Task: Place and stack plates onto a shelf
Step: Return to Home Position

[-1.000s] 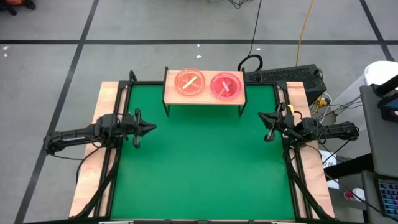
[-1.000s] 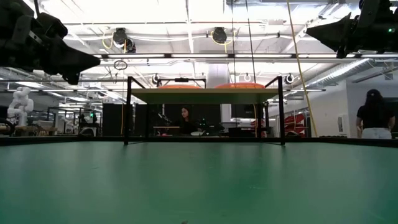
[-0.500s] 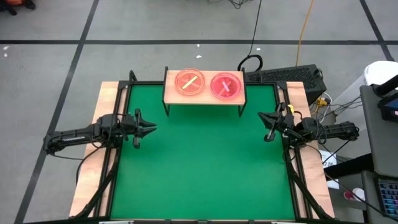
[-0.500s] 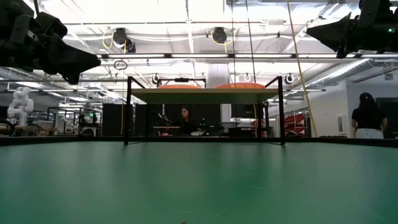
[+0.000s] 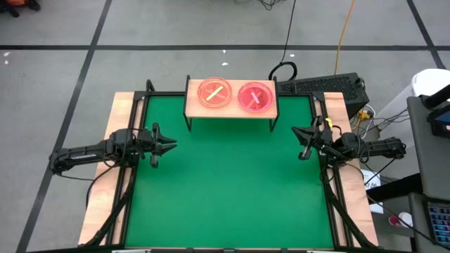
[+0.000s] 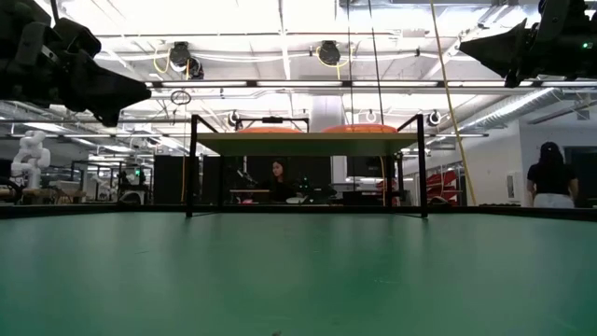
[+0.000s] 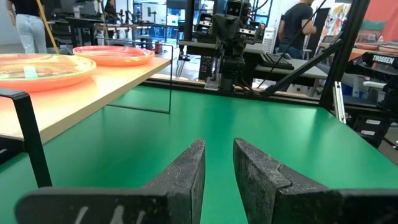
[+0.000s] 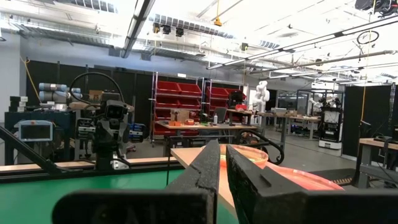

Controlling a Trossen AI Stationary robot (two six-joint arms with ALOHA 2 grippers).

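Note:
The plates stand in two stacks on the shelf [image 5: 230,110] at the mat's far edge: an orange-yellow stack [image 5: 214,92] on the left half and a pink stack [image 5: 255,96] on the right half. The low view shows the shelf board [image 6: 306,142] on its black legs, with the plates' rims [image 6: 359,128] just above it. My left gripper [image 5: 171,145] hovers open over the mat's left side and touches nothing. My right gripper [image 5: 296,131] hovers shut over the right side, also apart from everything. Both wrist views show the stacks [image 7: 37,65] [image 8: 295,177] from the side.
The green mat [image 5: 232,183] spreads between the arms, framed by wooden table edges [image 5: 119,112]. A black keyboard [image 5: 323,86] and cables lie beyond the far right corner. People [image 6: 552,173] stand in the room behind the table.

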